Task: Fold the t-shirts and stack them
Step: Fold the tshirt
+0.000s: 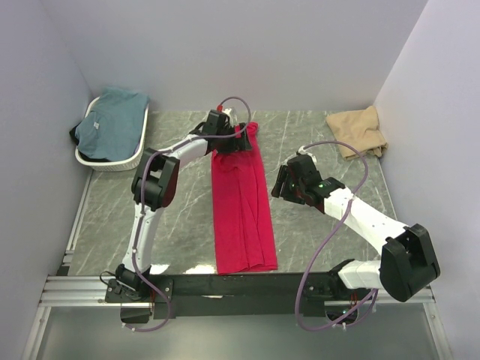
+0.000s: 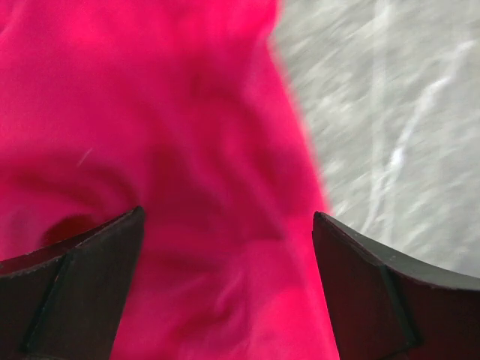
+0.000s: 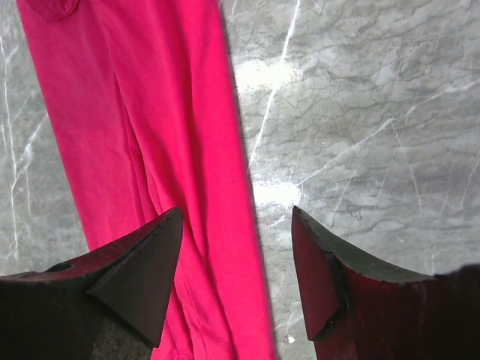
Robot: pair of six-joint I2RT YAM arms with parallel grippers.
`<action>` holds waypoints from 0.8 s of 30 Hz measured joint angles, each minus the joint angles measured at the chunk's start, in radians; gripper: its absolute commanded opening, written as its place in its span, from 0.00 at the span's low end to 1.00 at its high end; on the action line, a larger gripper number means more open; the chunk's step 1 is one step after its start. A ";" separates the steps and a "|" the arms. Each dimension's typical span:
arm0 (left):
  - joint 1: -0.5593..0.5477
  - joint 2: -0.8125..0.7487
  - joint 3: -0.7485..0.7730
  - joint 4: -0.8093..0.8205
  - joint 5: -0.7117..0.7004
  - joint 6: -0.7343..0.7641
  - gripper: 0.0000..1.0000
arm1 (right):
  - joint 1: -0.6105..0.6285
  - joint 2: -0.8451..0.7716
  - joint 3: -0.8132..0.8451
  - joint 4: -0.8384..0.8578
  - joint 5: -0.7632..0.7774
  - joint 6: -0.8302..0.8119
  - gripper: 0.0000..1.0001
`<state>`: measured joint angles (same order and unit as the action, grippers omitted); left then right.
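Note:
The crimson red t-shirt (image 1: 241,210) lies as a long narrow strip down the middle of the table. My left gripper (image 1: 237,138) is open over its far end; the left wrist view shows red cloth (image 2: 187,150) filling the space under its spread jaws (image 2: 227,212). My right gripper (image 1: 282,184) is open and empty just right of the strip; in the right wrist view its jaws (image 3: 237,210) straddle the shirt's right edge (image 3: 150,127). The tan beige t-shirt (image 1: 359,131) lies folded at the back right. The dusty teal t-shirt (image 1: 114,120) lies in the basket.
A white oval basket (image 1: 112,162) stands at the back left by the wall. White walls close in the left, back and right sides. Grey marble tabletop (image 1: 180,225) shows either side of the red strip. The arm bases sit on a black rail (image 1: 240,285) at the near edge.

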<state>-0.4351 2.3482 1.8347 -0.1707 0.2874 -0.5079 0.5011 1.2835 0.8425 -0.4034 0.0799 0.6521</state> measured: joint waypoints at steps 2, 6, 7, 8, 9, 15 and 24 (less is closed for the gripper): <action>-0.005 -0.048 -0.062 -0.016 -0.063 0.018 0.99 | 0.000 0.000 -0.001 0.000 -0.003 0.000 0.67; -0.005 -0.130 -0.166 -0.042 -0.167 0.039 0.99 | 0.000 0.000 -0.005 0.004 -0.014 0.000 0.67; -0.004 -0.147 -0.191 -0.043 -0.184 0.041 0.99 | 0.000 0.000 -0.008 0.007 -0.017 0.000 0.67; -0.003 -0.165 -0.219 -0.045 -0.202 0.043 0.99 | 0.000 0.000 -0.013 0.010 -0.019 0.000 0.67; -0.002 -0.183 -0.246 -0.044 -0.216 0.043 0.99 | 0.000 0.000 -0.018 0.010 -0.021 0.000 0.67; 0.003 -0.240 -0.299 -0.051 -0.290 0.044 0.99 | 0.000 0.003 -0.031 0.020 -0.029 0.000 0.67; 0.003 -0.282 -0.330 -0.051 -0.381 0.044 0.99 | -0.001 0.019 -0.034 0.032 -0.048 0.000 0.67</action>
<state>-0.4324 2.0659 1.5043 -0.2222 -0.0933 -0.4637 0.5003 1.3025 0.8089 -0.3717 0.0319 0.6525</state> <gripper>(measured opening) 0.995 0.670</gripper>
